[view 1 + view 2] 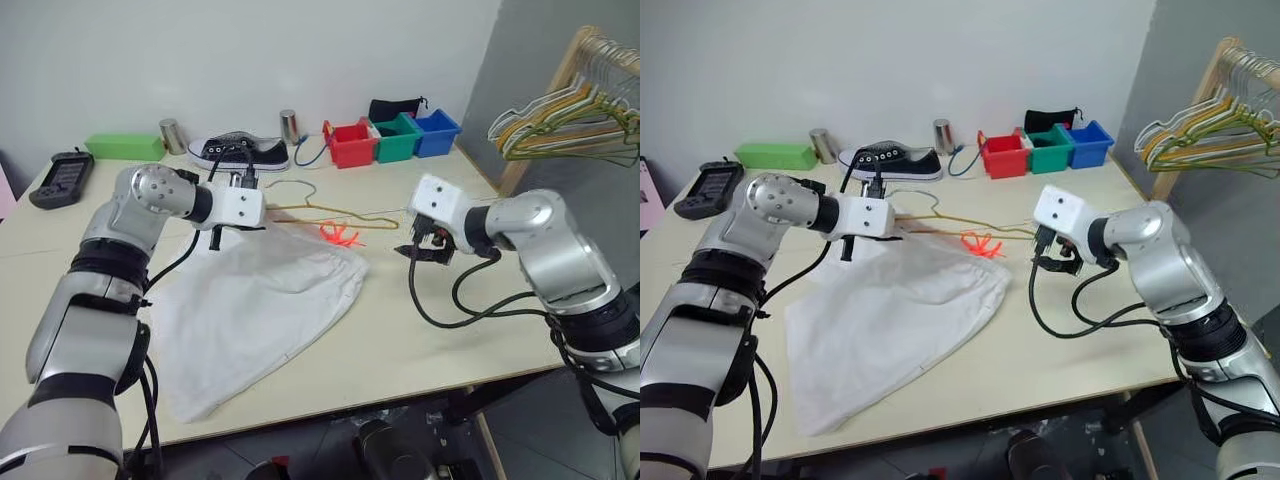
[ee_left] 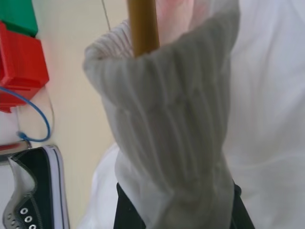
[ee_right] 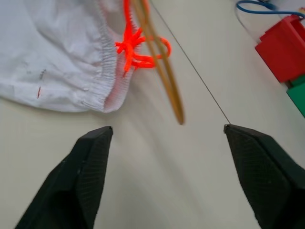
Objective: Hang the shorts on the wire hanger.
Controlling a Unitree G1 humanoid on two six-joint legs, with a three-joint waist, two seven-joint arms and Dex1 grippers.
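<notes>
left hand: my left hand (image 1: pixel 232 222) is clenched on the gathered waistband of the shorts (image 1: pixel 250 310), lifting that corner off the desk (image 1: pixel 420 340); wrist view shows the gold wire running into the waistband opening.
right hand: my right hand (image 3: pixel 167 181) is released, jaws wide apart, nothing in them, hovering over bare desk at about 3 o'clock of the shorts.
shorts: spread flat mid-desk, orange drawstring (image 1: pixel 340 236) at the waistband's right end.
wire hanger (image 1: pixel 330 212): lying at 12 o'clock of the shorts, one arm tucked into the waist, hook (image 1: pixel 290 185) pointing to the back.
step: I judge threading the hanger into the waistband is partly done.
next: likely regrasp with the right, at the hanger's free end or the drawstring side, and pull the waist over it.
</notes>
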